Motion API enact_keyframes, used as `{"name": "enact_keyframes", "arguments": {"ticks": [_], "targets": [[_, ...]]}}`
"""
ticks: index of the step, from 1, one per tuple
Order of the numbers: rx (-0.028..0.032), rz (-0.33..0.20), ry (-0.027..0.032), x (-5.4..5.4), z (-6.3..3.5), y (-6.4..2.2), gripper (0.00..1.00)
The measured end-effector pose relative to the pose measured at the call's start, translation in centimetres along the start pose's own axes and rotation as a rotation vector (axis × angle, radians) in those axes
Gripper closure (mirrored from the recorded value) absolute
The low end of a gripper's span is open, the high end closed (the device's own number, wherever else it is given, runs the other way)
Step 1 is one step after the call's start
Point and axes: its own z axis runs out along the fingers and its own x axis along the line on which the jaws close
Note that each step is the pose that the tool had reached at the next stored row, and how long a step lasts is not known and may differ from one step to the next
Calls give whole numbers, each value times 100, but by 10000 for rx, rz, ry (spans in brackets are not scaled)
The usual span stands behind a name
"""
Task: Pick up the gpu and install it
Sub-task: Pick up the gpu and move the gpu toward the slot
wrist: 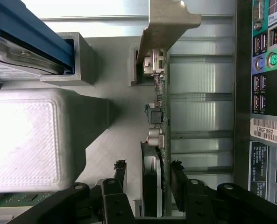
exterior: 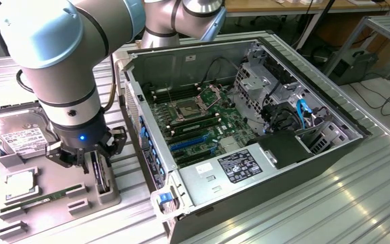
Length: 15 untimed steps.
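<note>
Gripper (wrist: 148, 164) fingers (wrist: 120, 170) are spread, one on each side of the gpu (wrist: 158, 112), with a gap on one side. The gpu stands on its edge in the gray holder (exterior: 59, 175), beside the computer case (exterior: 202, 193).

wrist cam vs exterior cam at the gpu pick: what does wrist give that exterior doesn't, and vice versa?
Wrist view: the gpu edge-on with its pale bracket, a gap between it and one of the fingers, and the rear port panel. Exterior view: the open case with its motherboard, the hard drive and the memory stick. Both: the gripper open astride the gpu, which stands in the grey holder.
</note>
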Motion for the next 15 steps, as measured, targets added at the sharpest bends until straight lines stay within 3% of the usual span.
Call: {"name": "enact_keyframes", "arguments": {"ticks": [3,4,7,8,11,13,15], "targets": [[0,0,0,-3,0,0,50],[0,0,0,-4,0,0,65],[0,-1,-1,-11,0,0,67],[0,0,0,-15,1,0,72],[-1,0,0,-16,-18,0,72],[-2,0,0,-19,-210,0,72],[-3,0,-1,-25,-511,-1,72]]}}
